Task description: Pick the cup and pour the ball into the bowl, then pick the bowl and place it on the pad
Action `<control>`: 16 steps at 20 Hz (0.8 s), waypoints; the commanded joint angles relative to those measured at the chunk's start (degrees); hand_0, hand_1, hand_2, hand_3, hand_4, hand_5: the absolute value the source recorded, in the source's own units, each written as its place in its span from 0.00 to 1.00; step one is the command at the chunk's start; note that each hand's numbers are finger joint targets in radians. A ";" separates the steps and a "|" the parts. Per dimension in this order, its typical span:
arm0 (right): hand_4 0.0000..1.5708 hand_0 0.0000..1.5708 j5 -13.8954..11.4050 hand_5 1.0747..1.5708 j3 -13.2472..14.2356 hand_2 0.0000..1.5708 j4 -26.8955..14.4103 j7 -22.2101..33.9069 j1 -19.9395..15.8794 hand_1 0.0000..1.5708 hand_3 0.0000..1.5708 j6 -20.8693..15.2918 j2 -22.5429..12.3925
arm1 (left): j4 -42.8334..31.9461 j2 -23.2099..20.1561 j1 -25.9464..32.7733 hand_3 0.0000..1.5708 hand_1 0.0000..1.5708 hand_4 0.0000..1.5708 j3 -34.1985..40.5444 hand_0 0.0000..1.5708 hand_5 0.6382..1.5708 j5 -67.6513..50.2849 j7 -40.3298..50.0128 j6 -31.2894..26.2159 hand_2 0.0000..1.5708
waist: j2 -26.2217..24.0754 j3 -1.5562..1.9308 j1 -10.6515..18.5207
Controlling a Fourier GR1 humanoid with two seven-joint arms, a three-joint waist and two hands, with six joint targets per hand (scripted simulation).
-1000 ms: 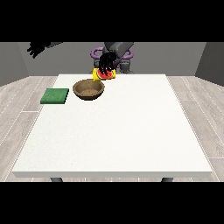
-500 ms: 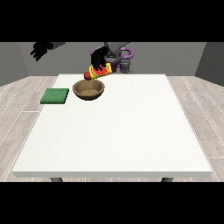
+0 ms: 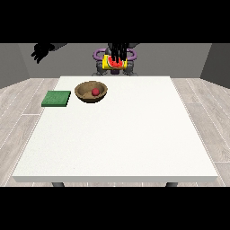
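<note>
- Front view: large white tabletop (image 3: pixel 117 134); flat green square pad (image 3: pixel 56 99) sits just beside the brown wooden bowl (image 3: pixel 91 91).
- Small red ball (image 3: pixel 95 92) lies inside the bowl.
- Hand at the view's right (image 3: pixel 118 53) grips the yellow-and-red cup (image 3: pixel 112 63), raised; setting it down near the bowl could knock it.
- Other hand (image 3: pixel 41 51) hovers raised, fingers unclear.

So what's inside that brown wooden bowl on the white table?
A small red ball lies inside the brown wooden bowl, near the middle. The near wall hides a strip of the bowl's floor, so anything lying there cannot be seen.
</note>
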State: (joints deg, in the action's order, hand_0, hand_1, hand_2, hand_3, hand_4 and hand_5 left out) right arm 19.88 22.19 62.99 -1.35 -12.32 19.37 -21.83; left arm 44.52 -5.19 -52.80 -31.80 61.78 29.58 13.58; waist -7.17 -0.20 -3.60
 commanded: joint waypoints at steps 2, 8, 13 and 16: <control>0.49 0.00 -0.51 0.98 0.24 0.00 0.54 0.90 0.30 0.00 0.08 -3.22 1.22 | 8.57 -3.25 3.16 0.43 0.40 0.82 16.18 0.40 0.97 -17.63 -7.67 6.69 0.60 | -0.97 -0.54 5.51; 0.50 0.00 -1.97 0.97 0.69 0.00 -0.53 -0.62 0.97 0.00 0.00 -6.58 2.65 | 17.35 -2.64 3.66 0.00 0.00 0.70 33.95 0.00 1.00 -42.55 -15.11 0.46 0.00 | 1.80 -0.54 9.59; 0.46 0.00 -4.00 0.99 -1.60 0.00 -0.27 -2.39 2.92 0.00 0.00 -11.08 8.97 | 19.29 -8.62 5.41 0.00 0.00 0.67 44.12 0.00 1.00 -58.27 -20.01 -13.99 0.00 | 3.55 -0.08 12.66; 0.46 0.00 -3.60 0.99 -0.26 0.00 -2.22 -7.24 3.67 0.00 0.00 -9.81 8.90 | 19.21 -14.51 4.77 0.00 0.00 0.67 48.61 0.00 0.99 -64.55 -21.43 -22.84 0.00 | 7.42 0.15 13.70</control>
State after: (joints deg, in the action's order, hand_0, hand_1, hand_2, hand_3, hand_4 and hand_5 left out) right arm 16.65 21.42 62.12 -4.87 -9.80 9.95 -14.12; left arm 62.83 -14.20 -48.33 10.47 6.24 10.54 0.06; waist -2.69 -0.28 8.36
